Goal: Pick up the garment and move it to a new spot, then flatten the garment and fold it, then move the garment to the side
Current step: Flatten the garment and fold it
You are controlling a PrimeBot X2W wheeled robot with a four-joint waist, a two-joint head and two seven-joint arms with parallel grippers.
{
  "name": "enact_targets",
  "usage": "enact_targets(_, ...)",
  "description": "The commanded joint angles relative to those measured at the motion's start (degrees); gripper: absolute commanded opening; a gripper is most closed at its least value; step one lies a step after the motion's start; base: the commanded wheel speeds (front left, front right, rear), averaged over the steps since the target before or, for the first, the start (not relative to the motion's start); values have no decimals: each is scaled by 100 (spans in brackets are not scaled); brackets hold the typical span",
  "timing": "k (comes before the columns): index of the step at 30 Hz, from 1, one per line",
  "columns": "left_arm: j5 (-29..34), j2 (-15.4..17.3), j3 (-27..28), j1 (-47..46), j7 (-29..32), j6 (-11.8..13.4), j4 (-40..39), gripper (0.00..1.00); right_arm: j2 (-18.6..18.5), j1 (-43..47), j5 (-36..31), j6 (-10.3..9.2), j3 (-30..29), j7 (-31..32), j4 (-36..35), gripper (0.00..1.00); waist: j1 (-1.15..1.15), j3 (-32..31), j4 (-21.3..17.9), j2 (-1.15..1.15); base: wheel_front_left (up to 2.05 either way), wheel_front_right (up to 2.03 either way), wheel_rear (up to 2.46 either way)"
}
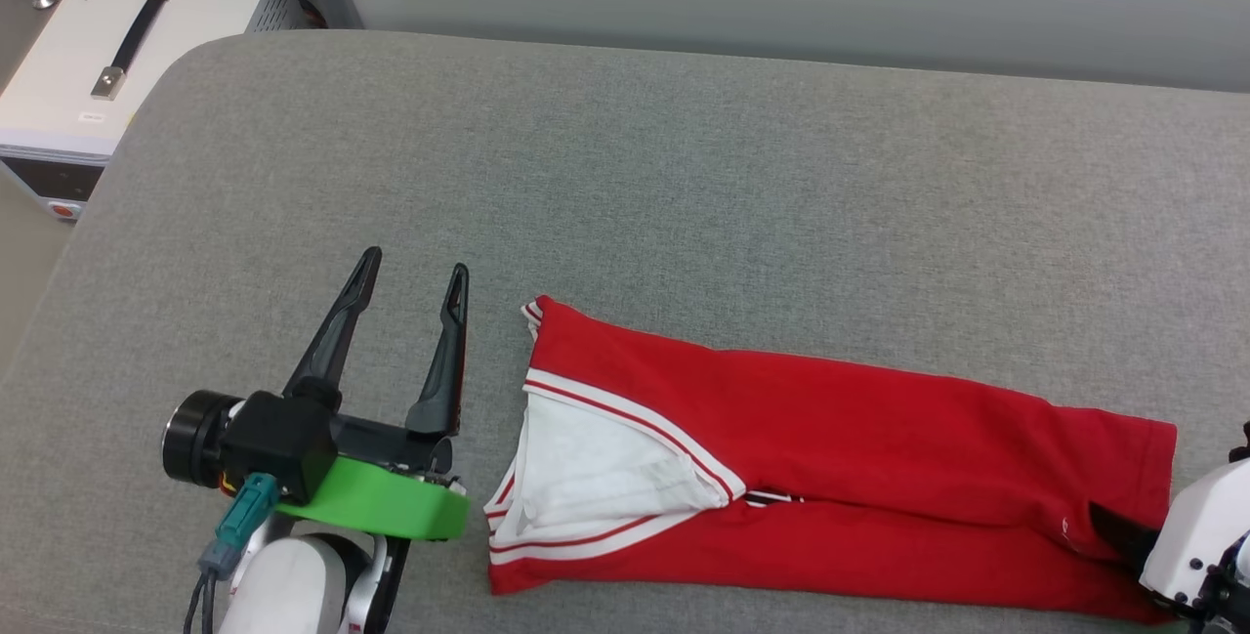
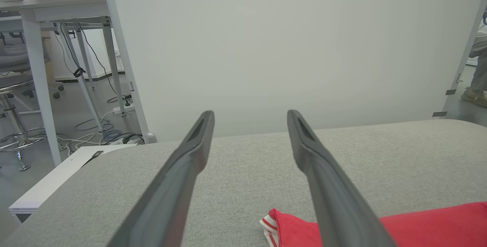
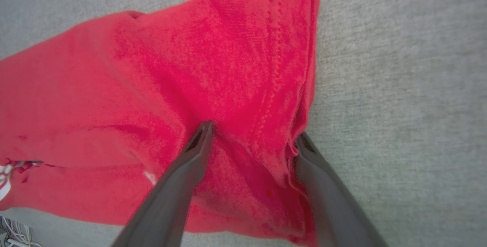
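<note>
The shirt (image 1: pixel 879 439) lies on the grey cloth-covered desk (image 1: pixel 684 175), near its front edge, folded into a long red strip running from the middle toward the robot's right. At its left end a white sleeve (image 1: pixel 596 468) is tucked in, edged with red-and-white striped trim. At its right end is the stitched hem.

The left hand (image 1: pixel 415 263) hovers just beside the sleeve end, fingers spread, not touching the cloth. The right hand (image 3: pixel 255 129) is spread across the hem end. One finger rests on top of the red cloth. The other sits at the hem fold, and I cannot tell whether it is under the cloth or beside it.

In the head view the frame corner cuts off most of the right hand, and its white casing covers the shirt's near right corner. The folds hide the inner layers.
</note>
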Motion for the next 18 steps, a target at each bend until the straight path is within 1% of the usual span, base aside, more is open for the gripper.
enact_targets(1,-41,43,-26,50,-32,-15,27,100,172,-16,37,-2,168,10,133,100,0,-17,8,0,0,0,0)
enact_targets(9,-69,52,-63,62,-32,-15,28,100,187,-74,179,-2,455,-99,234,100,0,0,39,0,0,0,0)
enact_targets(10,-73,55,-61,62,-32,-15,30,100,167,-75,203,-2,500,-110,250,47,0,8,43,0,0,0,0)
enact_targets(11,-77,58,-58,62,-32,-15,34,100,147,-75,226,-2,535,-137,268,0,0,9,47,0,0,0,0)
enact_targets(12,-82,64,-55,66,-32,-15,52,100,73,-69,263,-2,607,-266,306,0,0,2,49,0,0,0,0)
enact_targets(18,-89,73,-43,103,-33,-15,83,100,-201,-66,287,-2,579,-715,379,0,0,-52,18,0,0,0,0)
